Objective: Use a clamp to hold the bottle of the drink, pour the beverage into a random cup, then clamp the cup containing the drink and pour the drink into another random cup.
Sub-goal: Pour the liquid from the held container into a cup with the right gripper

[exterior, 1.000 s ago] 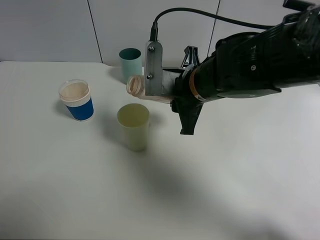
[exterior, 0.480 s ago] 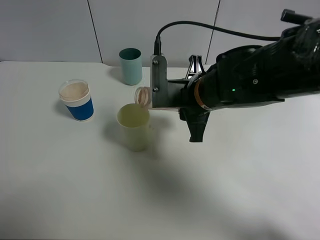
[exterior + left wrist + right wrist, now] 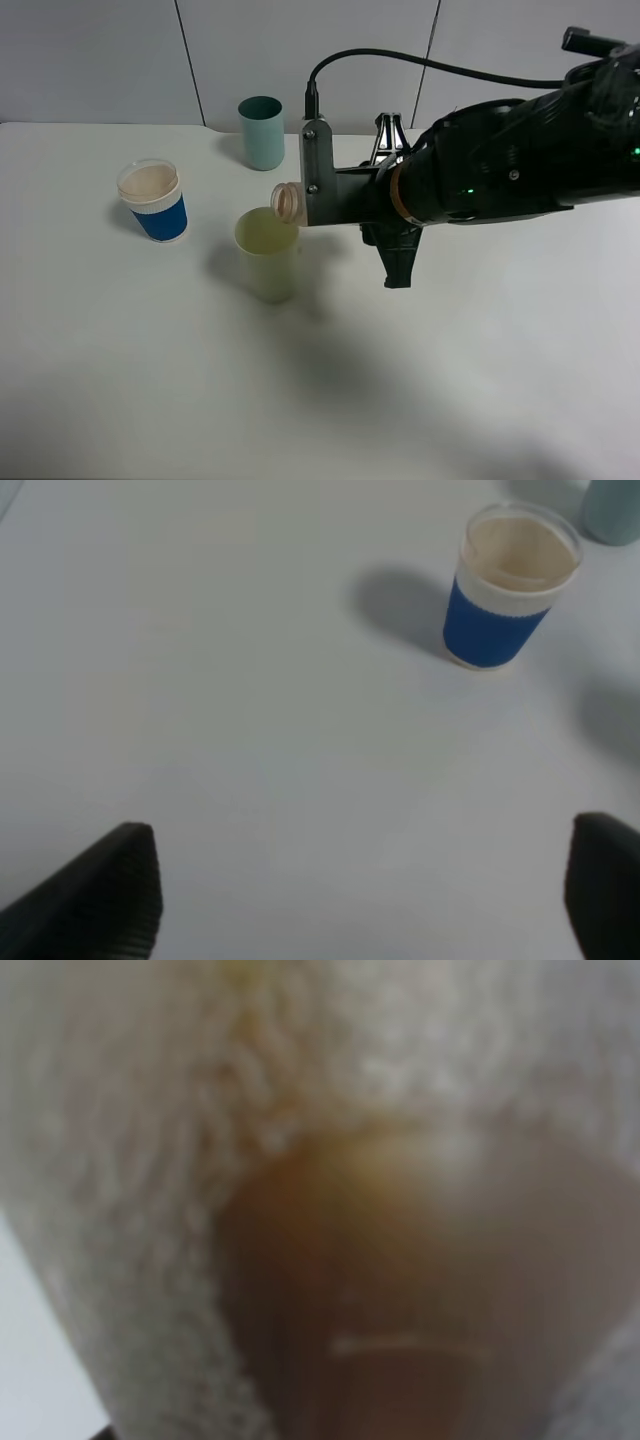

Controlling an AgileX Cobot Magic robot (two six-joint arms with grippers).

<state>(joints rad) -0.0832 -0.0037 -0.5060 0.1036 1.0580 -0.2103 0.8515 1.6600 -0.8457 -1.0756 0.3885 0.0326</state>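
Three cups stand on the white table (image 3: pixel 480 380): a teal cup (image 3: pixel 261 132) far back, a blue-sleeved cup (image 3: pixel 153 201) at the left and a pale yellow cup (image 3: pixel 267 255) in the middle. Now the right arm (image 3: pixel 500 180) stretches in from the right, forearm about level. The right gripper (image 3: pixel 335 200) is clamped on the bottle (image 3: pixel 288 201), which lies horizontal with its open mouth just over the pale yellow cup's far rim. The left gripper (image 3: pixel 360 900) hangs over bare table with the blue-sleeved cup ahead, fingers (image 3: pixel 110 900) spread wide, holding nothing.
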